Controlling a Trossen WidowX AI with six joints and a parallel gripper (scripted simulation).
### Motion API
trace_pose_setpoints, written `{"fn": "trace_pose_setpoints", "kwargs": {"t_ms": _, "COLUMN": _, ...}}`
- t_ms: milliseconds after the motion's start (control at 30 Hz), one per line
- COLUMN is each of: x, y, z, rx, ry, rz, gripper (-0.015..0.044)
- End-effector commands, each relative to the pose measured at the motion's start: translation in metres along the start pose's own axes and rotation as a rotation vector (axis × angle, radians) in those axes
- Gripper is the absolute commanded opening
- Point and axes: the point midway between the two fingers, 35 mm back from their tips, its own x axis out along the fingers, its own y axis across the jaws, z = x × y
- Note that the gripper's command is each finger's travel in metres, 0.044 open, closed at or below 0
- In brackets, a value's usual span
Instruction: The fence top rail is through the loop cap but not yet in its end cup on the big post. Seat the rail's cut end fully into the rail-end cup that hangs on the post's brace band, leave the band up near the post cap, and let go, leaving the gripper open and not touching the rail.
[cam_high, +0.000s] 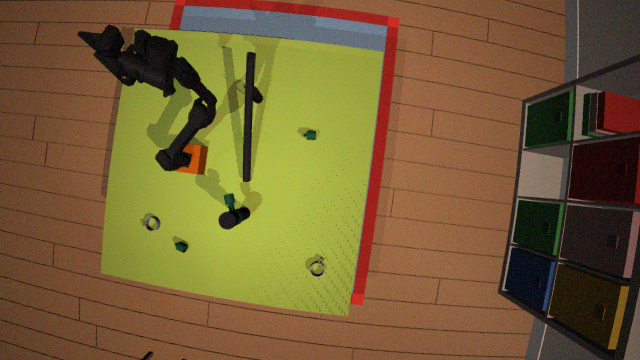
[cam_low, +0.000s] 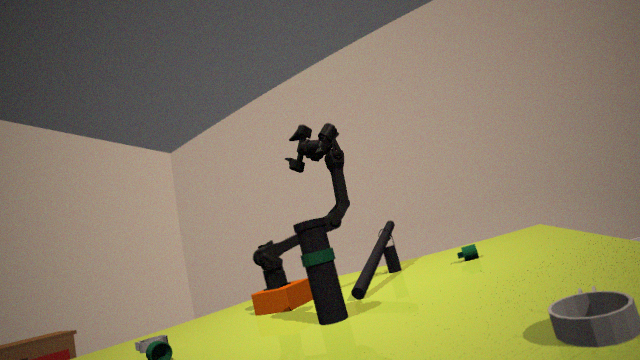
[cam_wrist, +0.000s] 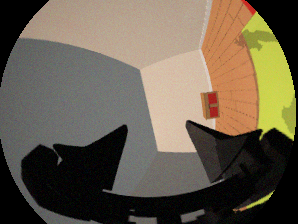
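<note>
The dark rail (cam_high: 248, 120) (cam_low: 372, 262) slants down from the thin loop on the short post (cam_high: 257, 95) (cam_low: 392, 259). Its low end is at or near the mat, apart from the big post (cam_high: 227, 221) (cam_low: 327, 292). The green brace band (cam_low: 318, 257) sits on the big post a little below its cap. Its green rail-end cup (cam_high: 229, 200) sticks out toward the rail side, is empty, and is hidden in the exterior view. My gripper (cam_high: 86, 44) (cam_low: 288, 149) (cam_wrist: 156, 125) is open and empty, high up and far from the rail.
The arm stands on an orange block (cam_high: 199, 160) (cam_low: 280, 300) left of the rail. Loose green cups (cam_high: 310, 134) (cam_low: 469, 252) and grey rings (cam_high: 317, 268) (cam_low: 590, 325) lie on the green mat (cam_high: 300, 200). A red border (cam_high: 377, 165) edges the mat.
</note>
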Motion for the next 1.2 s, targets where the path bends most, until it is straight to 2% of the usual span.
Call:
{"fn": "trace_pose_setpoints", "kwargs": {"t_ms": 0, "x": 0.000, "y": 0.000, "z": -0.001, "rx": 0.003, "ry": 0.008, "rz": 0.002, "gripper": 0.0426}}
{"fn": "trace_pose_setpoints", "kwargs": {"t_ms": 67, "x": 0.003, "y": 0.003, "z": -0.013, "rx": 0.023, "ry": 0.072, "rz": 0.020, "gripper": 0.0440}}
{"fn": "trace_pose_setpoints", "kwargs": {"t_ms": 333, "x": 0.072, "y": -0.030, "z": -0.120, "rx": -0.176, "ry": 0.520, "rz": -0.053, "gripper": 0.0440}}
{"fn": "trace_pose_setpoints", "kwargs": {"t_ms": 567, "x": 0.076, "y": -0.061, "z": -0.224, "rx": -0.391, "ry": 0.936, "rz": -0.014, "gripper": 0.0440}}
{"fn": "trace_pose_setpoints", "kwargs": {"t_ms": 833, "x": 0.029, "y": -0.089, "z": -0.315, "rx": -0.561, "ry": 1.373, "rz": 0.127, "gripper": 0.0440}}
{"fn": "trace_pose_setpoints", "kwargs": {"t_ms": 1000, "x": -0.036, "y": -0.104, "z": -0.363, "rx": -0.640, "ry": 1.703, "rz": 0.293, "gripper": 0.0440}}
{"fn": "trace_pose_setpoints", "kwargs": {"t_ms": 1167, "x": -0.115, "y": -0.114, "z": -0.382, "rx": -0.687, "ry": 2.010, "rz": 0.517, "gripper": 0.0440}}
